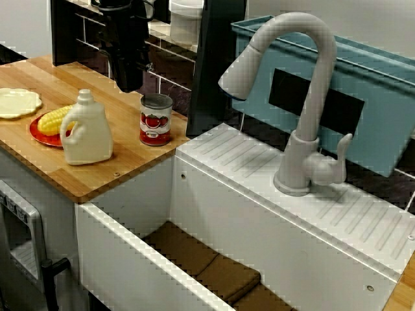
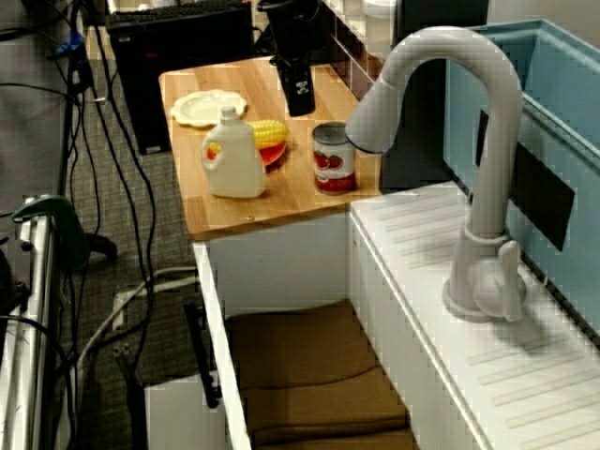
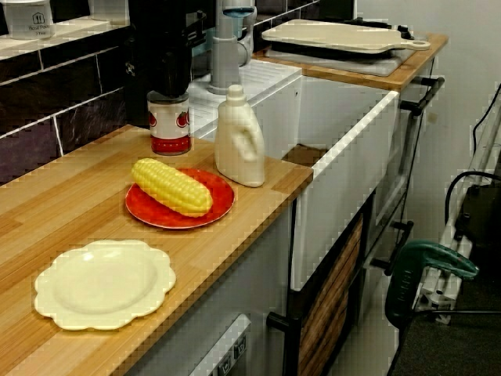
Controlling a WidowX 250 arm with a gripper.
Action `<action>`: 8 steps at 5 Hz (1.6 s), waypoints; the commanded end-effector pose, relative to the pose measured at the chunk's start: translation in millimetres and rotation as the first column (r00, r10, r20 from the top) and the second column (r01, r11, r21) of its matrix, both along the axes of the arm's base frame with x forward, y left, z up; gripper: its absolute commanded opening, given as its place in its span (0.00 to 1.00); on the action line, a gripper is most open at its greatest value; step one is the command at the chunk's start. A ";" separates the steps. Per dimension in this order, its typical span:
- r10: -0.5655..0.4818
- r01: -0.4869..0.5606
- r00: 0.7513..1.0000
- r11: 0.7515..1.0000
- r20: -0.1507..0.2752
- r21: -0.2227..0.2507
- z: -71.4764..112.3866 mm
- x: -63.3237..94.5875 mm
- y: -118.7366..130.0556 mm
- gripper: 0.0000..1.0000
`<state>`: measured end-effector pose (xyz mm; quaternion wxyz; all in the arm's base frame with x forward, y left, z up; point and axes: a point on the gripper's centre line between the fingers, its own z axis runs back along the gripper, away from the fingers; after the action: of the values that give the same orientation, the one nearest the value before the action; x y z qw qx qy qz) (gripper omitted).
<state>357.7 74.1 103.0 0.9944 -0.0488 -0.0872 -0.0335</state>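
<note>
Although the black gripper [image 1: 128,78] hangs low over the back of the wooden counter [image 1: 123,168], no view shows its jaws plainly. I cannot tell how far they are parted, and nothing shows in its grasp.

In the view facing the faucet, a cream scalloped plate [image 1: 16,102] lies furthest left. Next is a red plate [image 1: 40,135] bearing a corn cob [image 1: 55,118], with a white handled jug [image 1: 86,129] just beside it. The gripper hangs behind the jug. Right of it and nearer the front stands the tomato can [image 1: 156,119], upright and apart from the gripper, close to the counter's right end.

The can is probably stiff metal with a smooth paper label, so it is likely slippery but not fragile. Its weight cannot be told. A squeeze across the straight sides at mid-height looks like the surest hold.

Room is tight around the can. The jug stands near on its left, and a dark upright panel [image 1: 217,65] rises just behind and to its right. Just past its right side the wood ends at the white sink [image 1: 130,259]. Bare wood lies open in front of it, up to the counter's front edge. Further right the faucet [image 1: 311,84] arches over the basin.
</note>
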 end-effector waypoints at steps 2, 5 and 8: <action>0.055 -0.061 0.995 0.996 0.088 0.068 -3.2 22.3 23.3 0.00; 0.078 -0.085 0.994 0.992 0.081 0.095 -18.3 40.8 23.0 0.00; -0.004 0.002 0.999 1.000 -0.043 -0.029 -7.9 0.5 -10.5 0.00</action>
<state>360.0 53.7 63.8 0.9966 -0.0719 -0.0293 -0.0260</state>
